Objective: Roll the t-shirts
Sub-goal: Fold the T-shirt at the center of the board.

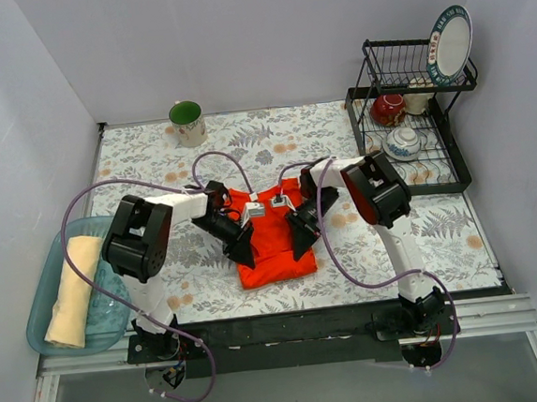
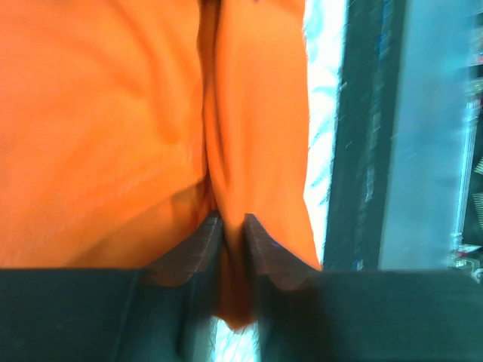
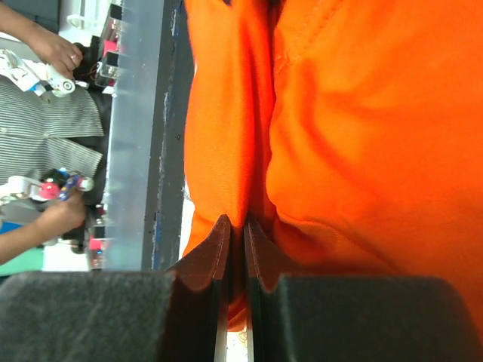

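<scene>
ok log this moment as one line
task roll t-shirts | left gripper opening on orange t-shirt | right gripper shut on orange t-shirt | cream t-shirt lying in teal basin

L arm (image 1: 140,238) & R arm (image 1: 378,190): white tube links w/ bulky black joint housings, small grey blocks nr wrists. Purple cables (image 1: 87,190) loop along each arm. Fingers (image 2: 190,255) matte black, wedge-shaped, tapering to thin tips. Black bases (image 1: 157,342) at table (image 1: 441,233) near edge.
</scene>
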Available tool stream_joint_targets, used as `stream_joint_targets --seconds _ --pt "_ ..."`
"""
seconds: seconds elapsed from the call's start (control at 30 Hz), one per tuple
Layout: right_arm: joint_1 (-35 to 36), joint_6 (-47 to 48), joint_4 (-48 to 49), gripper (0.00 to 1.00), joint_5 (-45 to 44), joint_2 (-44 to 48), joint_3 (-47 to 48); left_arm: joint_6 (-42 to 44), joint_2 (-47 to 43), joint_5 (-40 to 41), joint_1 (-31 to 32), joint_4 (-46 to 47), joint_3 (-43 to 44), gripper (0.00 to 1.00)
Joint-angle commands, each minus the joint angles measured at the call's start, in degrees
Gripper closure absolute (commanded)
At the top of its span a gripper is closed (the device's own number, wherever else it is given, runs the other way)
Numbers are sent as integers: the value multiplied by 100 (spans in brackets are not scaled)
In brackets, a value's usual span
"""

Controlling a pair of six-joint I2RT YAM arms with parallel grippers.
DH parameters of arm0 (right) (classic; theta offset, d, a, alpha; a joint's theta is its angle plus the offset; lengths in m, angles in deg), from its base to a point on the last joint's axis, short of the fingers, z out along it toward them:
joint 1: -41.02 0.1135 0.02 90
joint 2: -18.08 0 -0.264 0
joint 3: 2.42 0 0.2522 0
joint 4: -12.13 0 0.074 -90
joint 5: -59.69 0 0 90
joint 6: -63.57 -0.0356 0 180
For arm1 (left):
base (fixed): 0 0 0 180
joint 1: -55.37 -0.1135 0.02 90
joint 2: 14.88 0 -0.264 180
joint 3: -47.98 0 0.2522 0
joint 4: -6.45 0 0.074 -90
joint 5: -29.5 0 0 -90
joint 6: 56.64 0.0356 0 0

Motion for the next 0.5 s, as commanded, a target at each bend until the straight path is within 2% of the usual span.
stream_joint_targets --seconds 0.0,0.07,0.1,0.2,0.3,0.37,0.43,0.47 --pt "-115 -43 -47 99 -931 -326 198 -382 -826 994 -85 210 -320 68" --pt "-115 -69 -56 99 -993 -379 374 -576 -1240 1233 -111 676 -339 61" --pt "-115 -148 -47 99 -1063 -449 435 -751 -1730 1356 -103 1000 -295 53" --pt "-97 -394 -47 99 -1116 -599 716 -1173 -2497 1252 72 1433 -207 44" --pt "-62 -578 -47 99 -1204 -775 954 -1201 -3069 1497 792 1678 -302 44" --pt "-53 -667 -47 99 -1195 -880 1112 -1157 -3360 1743 1300 1881 -820 44" --pt "-44 -720 -38 99 -1213 -916 1165 -1148 -3683 2181 1566 2451 -1233 44" --pt "-36 -720 -30 99 -1213 -916 1165 -1122 -3790 2288 1698 2697 -1705 44"
